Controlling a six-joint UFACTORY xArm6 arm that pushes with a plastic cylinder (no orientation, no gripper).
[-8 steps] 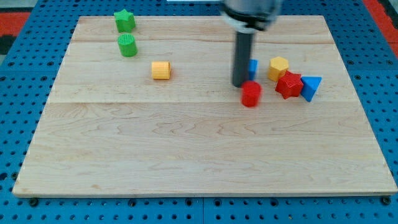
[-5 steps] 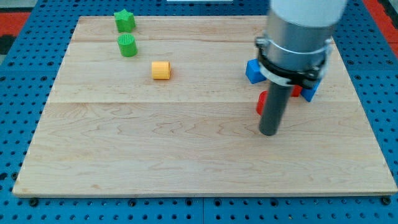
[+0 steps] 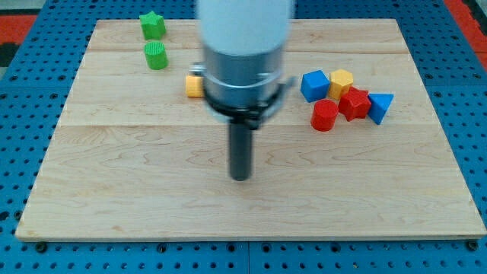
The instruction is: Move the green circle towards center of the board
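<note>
Green circle (image 3: 156, 55) sits near the surface's (image 3: 114, 190) top-left corner, just below the green star (image 3: 152, 25), and nothing is touching it. My tip (image 3: 240, 176) has swept from the view's right, beside the cluster of blocks there, to a spot a little below the middle of the board, well apart from the green circle. That suggests the approach is only beginning: the tip would need to get above and to the left of the circle to push it inward. There is no pincer on this rig, only the rod, so nothing is held. The arm's blurred body covers only the right edge of the orange block (image 3: 194, 84). At the right lie a blue cube (image 3: 313, 84), yellow block (image 3: 342, 80), red cylinder (image 3: 325, 115), red star (image 3: 354, 103) and blue triangle (image 3: 380, 106), bunched together.
</note>
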